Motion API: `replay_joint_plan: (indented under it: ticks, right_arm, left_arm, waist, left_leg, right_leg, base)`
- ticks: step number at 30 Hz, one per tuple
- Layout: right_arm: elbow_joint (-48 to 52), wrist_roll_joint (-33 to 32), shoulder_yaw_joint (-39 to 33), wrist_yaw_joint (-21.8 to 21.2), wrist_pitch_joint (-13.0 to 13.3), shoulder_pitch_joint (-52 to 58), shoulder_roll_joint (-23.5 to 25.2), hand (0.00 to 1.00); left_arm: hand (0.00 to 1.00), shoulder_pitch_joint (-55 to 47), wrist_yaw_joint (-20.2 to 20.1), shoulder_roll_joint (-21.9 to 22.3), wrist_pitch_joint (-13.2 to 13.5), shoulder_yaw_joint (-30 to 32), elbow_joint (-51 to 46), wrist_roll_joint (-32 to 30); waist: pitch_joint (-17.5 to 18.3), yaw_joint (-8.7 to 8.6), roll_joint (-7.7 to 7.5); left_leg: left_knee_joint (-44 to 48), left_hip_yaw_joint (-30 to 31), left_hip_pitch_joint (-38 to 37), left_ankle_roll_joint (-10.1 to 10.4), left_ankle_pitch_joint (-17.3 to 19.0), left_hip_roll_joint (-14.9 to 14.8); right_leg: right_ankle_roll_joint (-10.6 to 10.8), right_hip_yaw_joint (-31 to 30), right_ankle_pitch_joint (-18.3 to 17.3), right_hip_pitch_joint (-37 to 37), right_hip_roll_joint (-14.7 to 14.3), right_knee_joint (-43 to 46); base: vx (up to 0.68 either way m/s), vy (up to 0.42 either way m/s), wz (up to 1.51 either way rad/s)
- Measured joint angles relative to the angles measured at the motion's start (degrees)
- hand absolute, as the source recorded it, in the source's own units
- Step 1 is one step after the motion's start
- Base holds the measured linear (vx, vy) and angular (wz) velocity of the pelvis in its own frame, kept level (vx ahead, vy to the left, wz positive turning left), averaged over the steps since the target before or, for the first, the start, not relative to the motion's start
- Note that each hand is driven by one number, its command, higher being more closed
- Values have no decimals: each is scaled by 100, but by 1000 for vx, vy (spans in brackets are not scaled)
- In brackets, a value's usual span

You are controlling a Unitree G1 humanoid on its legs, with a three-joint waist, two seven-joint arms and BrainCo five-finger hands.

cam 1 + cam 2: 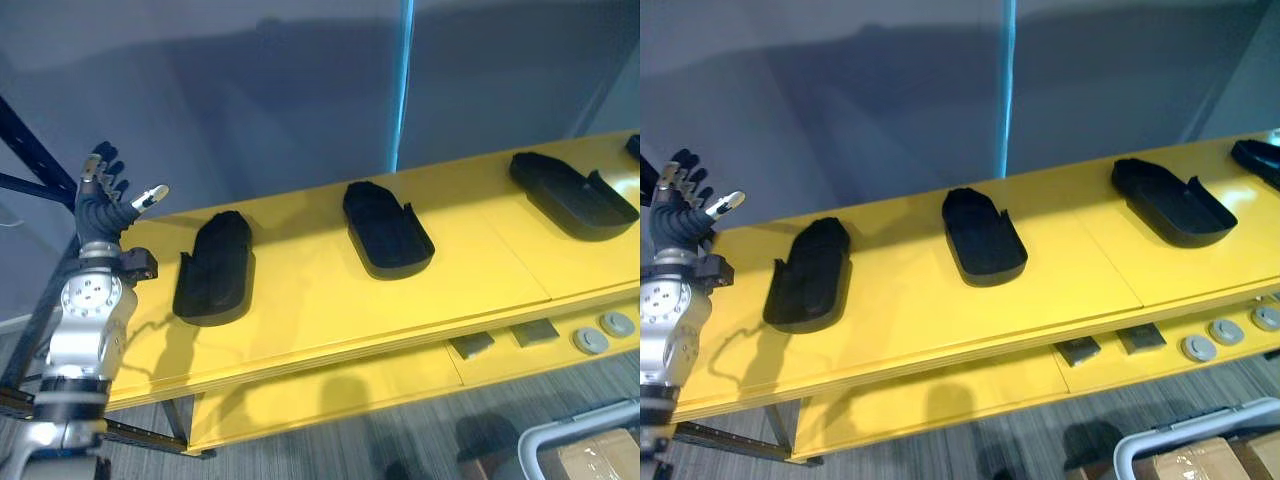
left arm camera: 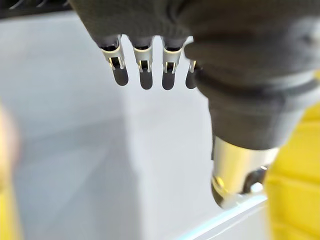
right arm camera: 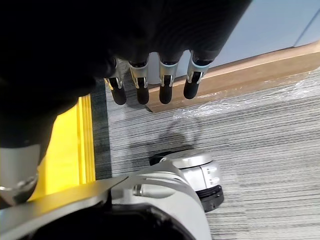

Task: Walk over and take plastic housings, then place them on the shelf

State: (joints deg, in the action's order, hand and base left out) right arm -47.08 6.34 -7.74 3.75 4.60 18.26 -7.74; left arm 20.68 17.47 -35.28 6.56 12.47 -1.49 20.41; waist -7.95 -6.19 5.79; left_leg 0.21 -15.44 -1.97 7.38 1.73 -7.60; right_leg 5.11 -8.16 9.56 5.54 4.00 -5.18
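Plastic housings (image 1: 214,268) on shelf (image 1: 320,305), rightmost cropped

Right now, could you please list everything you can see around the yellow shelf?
plastic housings: four, black, in a row on the top level; the rightmost is cut off at the view's edge
shelf: one, yellow, two levels
square pads: two, dark grey, on the lower level
round discs: three, light grey, on the lower level, right of the pads
cardboard box: one, brown, below the shelf's right end
strip: one, light blue, upright behind the shelf
left hand: open, raised by the shelf's left end, holding nothing
right hand: open, fingers straight, holding nothing
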Motion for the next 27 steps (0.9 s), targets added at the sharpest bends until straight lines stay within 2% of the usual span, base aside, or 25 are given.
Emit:
replay_joint_plan:
  ticks: [1, 4, 6, 8, 10, 14, 18, 22, 27]
  right_arm:
    - [-99, 3, -130, -4, 0, 17, 51, 0]
    - [-223, 41, -298, -6, -1, 41, 104, 0]
    - [-329, 98, -366, -13, -1, 46, 139, 0]
    - [-350, 107, -409, -42, -1, 49, 155, 0]
    - [-358, 120, -409, -49, -1, 59, 165, 0]
    - [-351, 125, -407, -83, 0, 58, 151, 0]
    - [-321, 129, -405, -122, 5, 23, 157, 0]
    - [-332, 151, -402, -155, 2, -20, 198, 0]
    - [-348, 228, -455, -147, 1, -58, 202, 0]
  left_arm:
    - [100, -359, 101, 376, 81, 15, -428, -271]
    - [100, -1362, 116, 1211, 161, -87, -1151, -689]
    - [100, -2217, 48, 1871, 176, -495, -1441, -879]
    - [100, -2714, -155, 2173, 160, -949, -1400, -951]
    - [100, -2906, -312, 2391, 151, -1082, -1241, -969]
    - [100, -2945, -461, 2466, 79, -1052, -830, -917]
    - [100, -2858, -568, 2462, 47, -824, -578, -836]
    - [100, -2404, -498, 2406, -27, -536, 40, -820]
    - [100, -1829, -266, 2187, -66, -383, 445, -822]
  waist:
    - [73, 66, -4]
    - [224, 91, -39]
    - [330, 122, -52]
    - [368, 147, -89]
    - [385, 145, -128]
    - [385, 140, -148]
    - [350, 117, -248]
    - [165, 79, -377]
    - [70, 71, -385]
  left_leg:
    - [-3, 25, -66, 6, 6, 1]
    - [-15, 122, -146, 45, 42, 22]
    - [-24, 165, -146, 86, 99, 59]
    - [-29, 165, -146, 85, 100, 63]
    - [-34, 175, -142, 84, 101, 56]
    - [-106, 175, -91, 86, 103, 47]
    - [-111, 188, 325, 87, 105, 37]
    - [-89, 285, 499, 88, 104, 26]
    - [27, 292, 645, 30, 36, 25]
  right_leg:
    - [4, 33, -18, -79, 6, -1]
    - [47, 106, -108, -163, 33, -1]
    - [46, 129, -112, -167, 66, -1]
    - [46, 143, -112, -164, 73, -1]
    - [44, 192, -113, -162, 72, -1]
    - [39, 301, -116, -69, 74, 0]
    - [37, 399, -116, 311, 81, 1]
    - [30, 431, -109, 470, 63, 3]
    - [-36, 410, -15, 604, 55, 32]
  base:
    - [-2, 11, 17]
    - [-39, 17, 13]
    - [-12, 20, 4]
    - [0, 0, 0]
    - [0, 0, 0]
    - [0, 0, 0]
    - [0, 0, 0]
    - [34, -8, 1]
    - [118, 18, -10]
